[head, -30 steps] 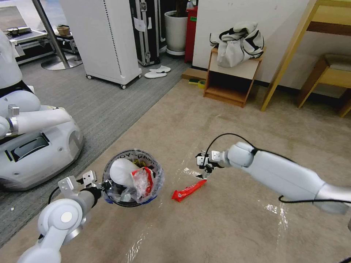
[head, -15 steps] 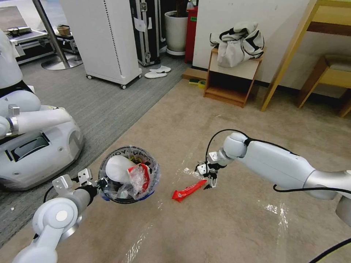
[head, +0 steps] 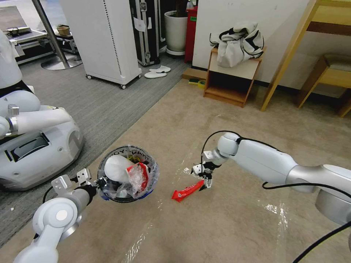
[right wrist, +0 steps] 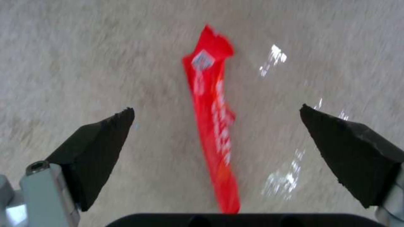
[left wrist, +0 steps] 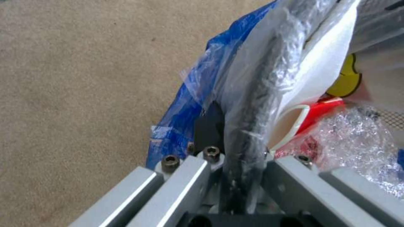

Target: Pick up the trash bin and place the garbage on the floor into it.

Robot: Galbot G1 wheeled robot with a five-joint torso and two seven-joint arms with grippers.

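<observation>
Holding the small round plastic trash bin point(head: 126, 174) by its near rim, your left gripper point(head: 98, 182) has its fingers pinched shut on the bagged edge; in the left wrist view the clear plastic liner bag point(left wrist: 269, 78) with blue edging runs straight down between the metal fingers. The bin sits low over the beige short-pile carpet floor point(head: 226, 226), and you can see it is already stuffed with a white rounded piece, crumpled clear plastic and a red wrapper.

Your right gripper point(head: 206, 181) points down at the upper end of the long flat red snack wrapper point(head: 188, 190) lying on the carpet just to the right of the bin. In the right wrist view the two dark pointed fingertips point(right wrist: 99, 148) are spread wide, with the red wrapper point(right wrist: 212, 119) lying lengthwise between them, touching neither.

Farther back, a pair of white flat slippers point(head: 157, 72) lies on the grey ribbed carpet point(head: 106, 102).
</observation>
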